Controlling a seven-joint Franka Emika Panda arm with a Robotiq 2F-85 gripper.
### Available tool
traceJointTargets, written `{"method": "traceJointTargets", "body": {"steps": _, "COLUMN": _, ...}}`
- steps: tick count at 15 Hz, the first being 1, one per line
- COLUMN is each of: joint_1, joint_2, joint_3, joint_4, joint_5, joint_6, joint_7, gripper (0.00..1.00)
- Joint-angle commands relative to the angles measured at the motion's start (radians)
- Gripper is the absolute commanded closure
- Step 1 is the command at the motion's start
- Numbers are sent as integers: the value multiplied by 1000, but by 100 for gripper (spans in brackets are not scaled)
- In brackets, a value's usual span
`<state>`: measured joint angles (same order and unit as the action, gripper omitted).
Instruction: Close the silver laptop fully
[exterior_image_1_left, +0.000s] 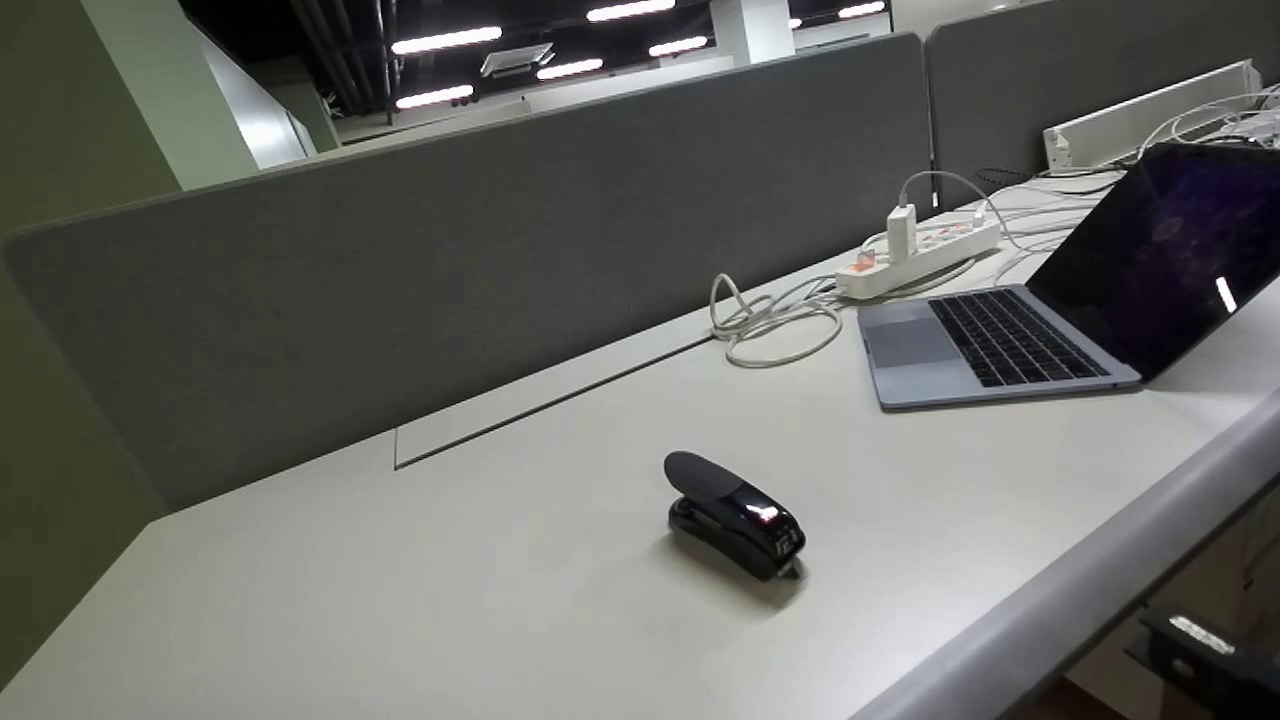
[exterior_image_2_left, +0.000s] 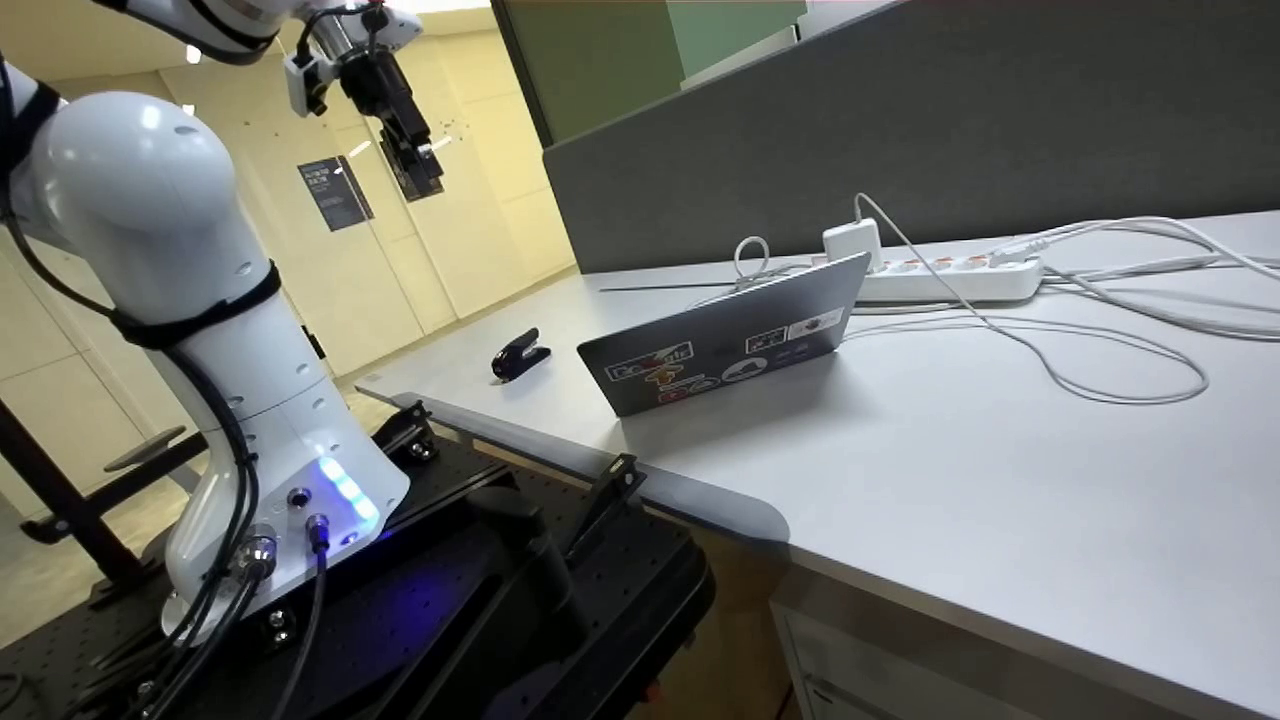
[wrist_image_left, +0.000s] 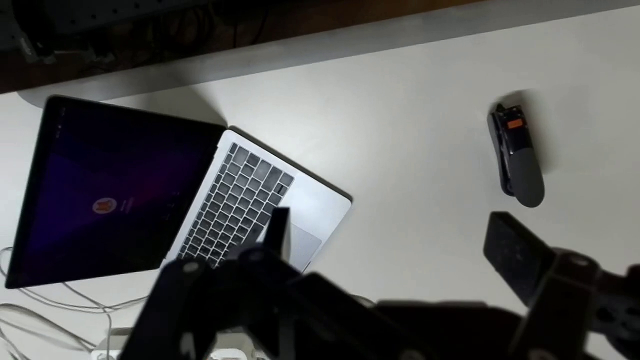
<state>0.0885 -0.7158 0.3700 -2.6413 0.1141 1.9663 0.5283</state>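
The silver laptop (exterior_image_1_left: 915, 350) stands open on the white table, its dark screen tilted back and its keyboard exposed. In an exterior view the outside of its lid (exterior_image_2_left: 725, 340) faces the camera and bears colourful stickers. In the wrist view the open laptop (wrist_image_left: 315, 200) lies to the left, partly hidden by a finger. My gripper (exterior_image_2_left: 425, 165) is raised well above the table in an exterior view. In the wrist view my gripper (wrist_image_left: 390, 220) has its fingers wide apart with nothing between them. It touches neither the laptop nor the table.
A black stapler-like object (exterior_image_1_left: 735, 515) lies on the table off the laptop's keyboard side; it shows in the wrist view too (wrist_image_left: 517, 155). A white power strip (exterior_image_2_left: 950, 282) with loose cables (exterior_image_1_left: 770, 325) lies beside the laptop. A grey partition (exterior_image_1_left: 550, 250) runs along the table's back.
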Motion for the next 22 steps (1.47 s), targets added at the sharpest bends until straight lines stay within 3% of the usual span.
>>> {"method": "traceJointTargets", "body": {"steps": 1, "joint_1": -7, "joint_2": -164, "joint_3": -46, "joint_4": -181, "joint_5": -11, "joint_6": 54, "joint_7": 25, "gripper": 0}}
{"method": "traceJointTargets", "body": {"steps": 2, "joint_1": -20, "joint_2": -199, "joint_3": -54, "joint_4": -226, "joint_5": -25, "joint_6": 70, "joint_7": 19, "gripper": 0}}
{"method": "traceJointTargets", "body": {"steps": 3, "joint_1": -58, "joint_2": -156, "joint_3": -60, "joint_4": -157, "joint_5": -48, "joint_6": 52, "joint_7": 20, "gripper": 0}}
{"method": "traceJointTargets", "body": {"steps": 8, "joint_1": -177, "joint_2": -230, "joint_3": -164, "joint_4": -155, "joint_5": -77, "joint_6": 25, "joint_7": 5, "gripper": 0}}
{"method": "traceJointTargets", "body": {"steps": 9, "joint_1": -144, "joint_2": -195, "joint_3": -125, "joint_4": -154, "joint_5": -68, "joint_6": 43, "joint_7": -4, "gripper": 0}}
{"method": "traceJointTargets", "body": {"steps": 11, "joint_1": -181, "joint_2": -214, "joint_3": -157, "joint_4": -153, "joint_5": -70, "joint_6": 38, "joint_7": -11, "gripper": 0}}
{"method": "traceJointTargets", "body": {"steps": 16, "joint_1": -203, "joint_2": -214, "joint_3": -157, "joint_4": -150, "joint_5": -96, "joint_6": 34, "joint_7": -18, "gripper": 0}}
{"method": "traceJointTargets", "body": {"steps": 19, "joint_1": -245, "joint_2": -228, "joint_3": -221, "joint_4": -153, "joint_5": -156, "joint_6": 10, "joint_7": -91, "gripper": 0}}
{"method": "traceJointTargets", "body": {"steps": 22, "joint_1": -331, "joint_2": -215, "joint_3": -335, "joint_4": -153, "joint_5": -234, "joint_6": 2, "joint_7": -191, "gripper": 0}}
